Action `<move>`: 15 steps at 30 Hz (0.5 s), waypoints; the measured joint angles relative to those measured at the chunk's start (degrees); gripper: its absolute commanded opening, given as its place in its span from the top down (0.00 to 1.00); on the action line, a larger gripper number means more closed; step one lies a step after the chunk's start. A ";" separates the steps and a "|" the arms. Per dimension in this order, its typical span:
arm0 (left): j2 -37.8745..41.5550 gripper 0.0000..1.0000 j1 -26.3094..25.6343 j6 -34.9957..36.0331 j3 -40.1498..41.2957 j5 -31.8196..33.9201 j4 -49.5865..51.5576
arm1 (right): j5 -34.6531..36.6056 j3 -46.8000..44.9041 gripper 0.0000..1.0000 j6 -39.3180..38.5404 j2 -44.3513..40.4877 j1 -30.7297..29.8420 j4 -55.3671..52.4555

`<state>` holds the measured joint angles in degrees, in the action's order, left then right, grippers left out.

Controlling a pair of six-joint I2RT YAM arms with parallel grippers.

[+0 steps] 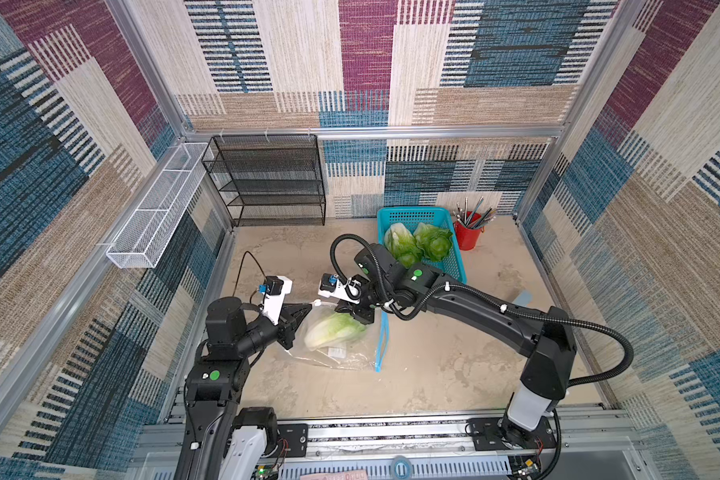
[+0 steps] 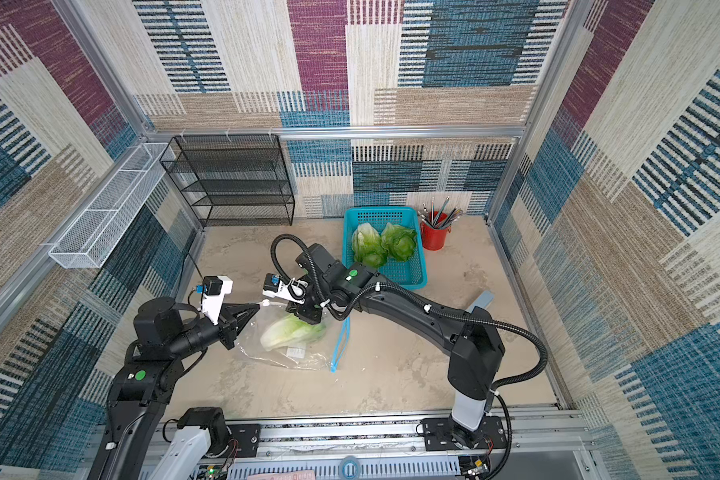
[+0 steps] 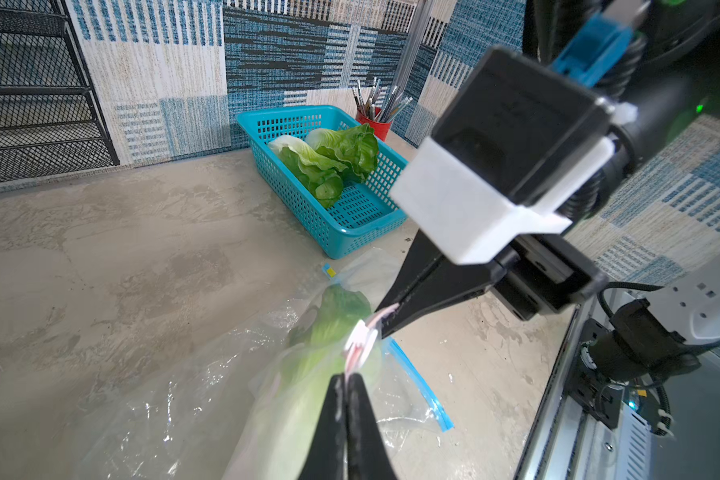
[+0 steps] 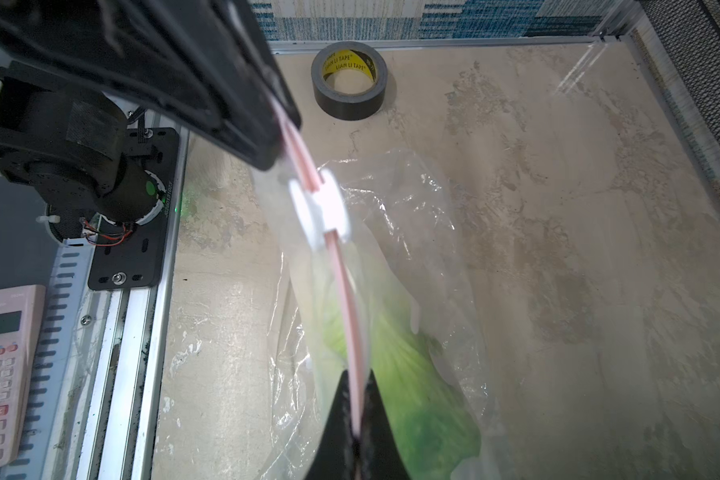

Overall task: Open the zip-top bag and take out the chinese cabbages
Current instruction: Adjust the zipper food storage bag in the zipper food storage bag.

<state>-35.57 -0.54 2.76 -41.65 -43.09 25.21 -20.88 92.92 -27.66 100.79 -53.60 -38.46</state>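
Now the left pincer (image 3: 346,380) and right pincer (image 4: 356,386) are each clamped on the pink zip strip of the clear plastic zip-top bag (image 1: 341,357), either side of its white slider (image 4: 323,208). One pale green chinese cabbage (image 1: 335,330) lies inside the bag on the beige surface (image 1: 433,353). Two more chinese cabbages (image 1: 416,245) sit in the turquoise perforated plastic basket (image 1: 412,211).

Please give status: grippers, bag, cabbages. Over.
Left gripper shut on zip strip. Right gripper shut on it too, slider between them. One cabbage in bag, two cabbages in basket. No obstruction seen.
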 measured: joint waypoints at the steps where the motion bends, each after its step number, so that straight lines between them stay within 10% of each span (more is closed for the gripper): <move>1: -0.02 0.94 0.00 -0.02 0.07 -0.24 -0.15 | -0.09 0.00 1.00 0.00 0.00 0.00 0.00; 9: -0.42 0.86 0.00 -1.11 0.39 -1.29 -2.12 | -0.22 0.24 1.00 0.00 0.00 0.04 -0.02; 15: -0.48 1.00 0.00 -1.62 0.61 -2.08 -2.64 | -0.55 0.24 1.00 0.00 0.02 0.04 -0.02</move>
<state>-36.05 -0.54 1.15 -41.04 -45.17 22.57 -21.43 93.17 -27.66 100.82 -53.56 -38.48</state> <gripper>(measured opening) 0.048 0.050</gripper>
